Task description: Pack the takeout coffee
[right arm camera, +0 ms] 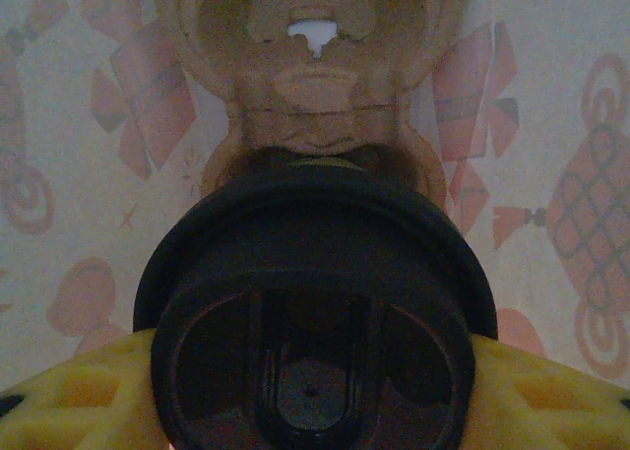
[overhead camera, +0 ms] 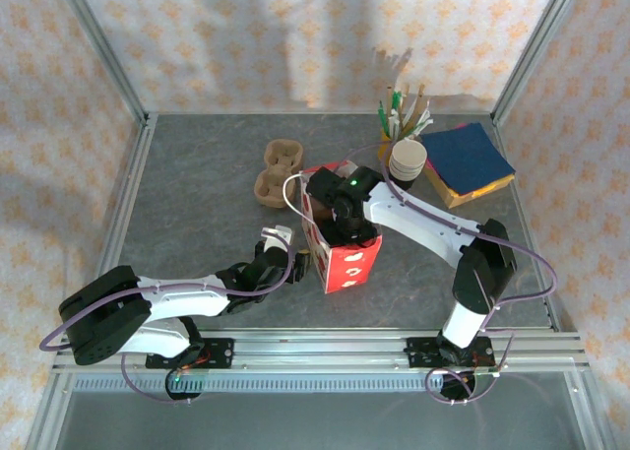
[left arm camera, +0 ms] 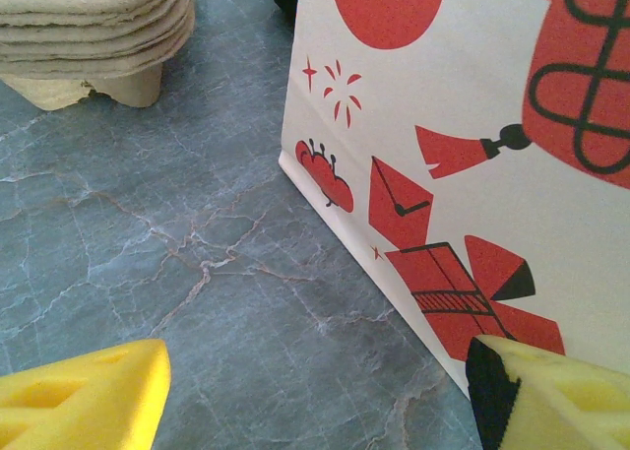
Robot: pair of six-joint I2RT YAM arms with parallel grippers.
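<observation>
Right wrist: right fingers (right arm camera: 69, 401) grip the takeout coffee (right arm camera: 313, 322) inside the bag (overhead camera: 346, 263); missing the carrier (right arm camera: 315, 96) at its bottom could tip it. Left fingers (left arm camera: 89, 391) stand open beside the bag.

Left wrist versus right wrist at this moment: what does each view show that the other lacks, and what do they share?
Left wrist: the paper bag from its printed outside, a stack of pulp carriers on the table, and the open left gripper. Right wrist: the takeout coffee, black lid up, gripped by the right gripper, with a pulp carrier beyond it. Shared: the paper bag.
</observation>
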